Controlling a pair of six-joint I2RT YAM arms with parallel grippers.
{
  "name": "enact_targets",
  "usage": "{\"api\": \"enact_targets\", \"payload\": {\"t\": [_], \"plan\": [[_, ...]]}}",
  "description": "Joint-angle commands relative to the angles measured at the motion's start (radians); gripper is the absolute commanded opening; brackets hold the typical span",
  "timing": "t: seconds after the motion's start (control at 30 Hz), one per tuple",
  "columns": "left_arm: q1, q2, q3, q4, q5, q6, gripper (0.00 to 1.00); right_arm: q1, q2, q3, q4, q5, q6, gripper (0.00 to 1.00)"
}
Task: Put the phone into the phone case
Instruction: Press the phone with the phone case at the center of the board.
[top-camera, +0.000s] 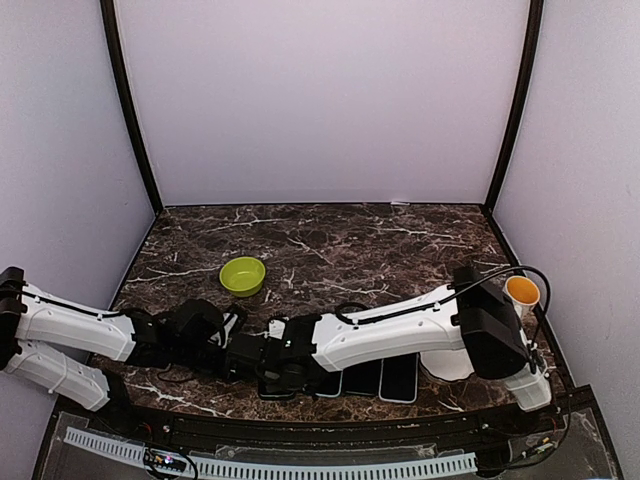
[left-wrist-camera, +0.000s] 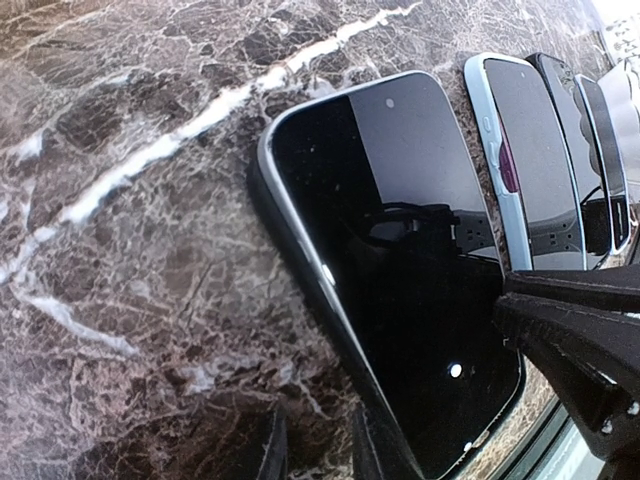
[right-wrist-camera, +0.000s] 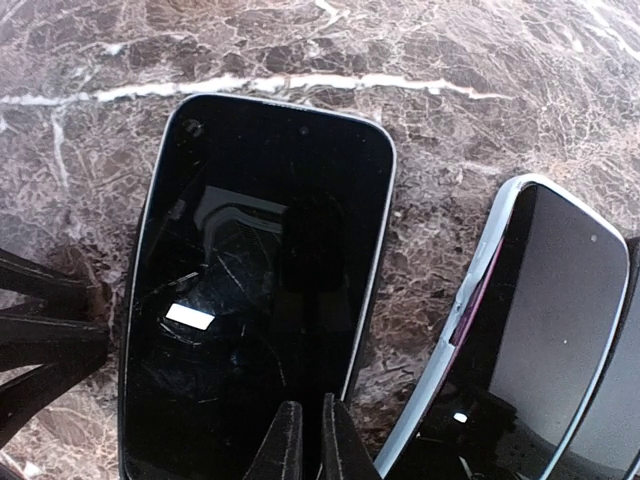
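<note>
Right pincer (right-wrist-camera: 308, 415) clenched, tips on the phone (right-wrist-camera: 260, 250) screen at lower centre; left pincer (left-wrist-camera: 318, 440) at its edge, grip impossible to tell.

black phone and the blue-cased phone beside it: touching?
Apart. The right wrist view shows a strip of bare marble table between the black phone and the blue-cased phone along their whole visible length.
</note>
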Motion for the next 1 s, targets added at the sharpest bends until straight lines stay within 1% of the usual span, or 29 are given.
{"api": "enact_targets", "payload": {"t": [0.0,0.07,0.13,0.2,0.23,0.33,0.5,0.6,0.67,0.73,0.87,0.9,0.93,0.97], "plan": [[-0.020,0.007,-0.034,-0.067,-0.014,-0.020,0.22,0.017,-0.064,-0.073,0.164,-0.035,-0.006,0.10],[-0.019,-0.038,-0.041,-0.096,-0.034,-0.031,0.22,0.039,-0.068,-0.072,0.233,-0.034,-0.053,0.10],[-0.020,-0.092,-0.045,-0.123,-0.062,-0.038,0.22,0.059,-0.054,-0.049,0.260,-0.030,-0.094,0.10],[-0.019,-0.150,-0.042,-0.155,-0.111,-0.036,0.22,0.072,-0.037,-0.018,0.260,-0.025,-0.116,0.10],[-0.019,-0.167,-0.038,-0.177,-0.158,-0.034,0.22,0.076,-0.025,-0.004,0.255,-0.026,-0.118,0.10],[-0.013,-0.208,-0.027,-0.202,-0.216,-0.031,0.22,0.080,0.001,0.012,0.240,-0.052,-0.090,0.07],[-0.002,-0.163,0.005,-0.228,-0.217,-0.035,0.22,0.081,-0.003,-0.049,0.201,-0.070,-0.002,0.03],[-0.001,-0.123,0.021,-0.233,-0.212,-0.032,0.22,0.081,-0.008,-0.121,0.216,-0.109,0.030,0.02],[-0.002,-0.110,0.024,-0.231,-0.209,-0.031,0.22,0.081,0.009,-0.139,0.211,-0.142,0.044,0.00],[-0.001,-0.107,0.027,-0.232,-0.208,-0.029,0.21,0.086,0.022,-0.129,0.180,-0.157,0.053,0.00],[-0.001,-0.122,0.023,-0.233,-0.214,-0.025,0.21,0.089,0.028,-0.045,0.073,-0.094,0.038,0.00],[-0.002,-0.128,0.023,-0.234,-0.215,-0.022,0.21,0.089,0.027,-0.015,0.042,-0.065,0.030,0.01],[0.000,-0.140,0.025,-0.239,-0.221,-0.019,0.21,0.086,0.020,0.072,-0.027,0.021,0.019,0.16],[0.000,-0.144,0.027,-0.242,-0.221,-0.017,0.21,0.085,0.018,0.093,-0.041,0.049,0.026,0.27]]}}
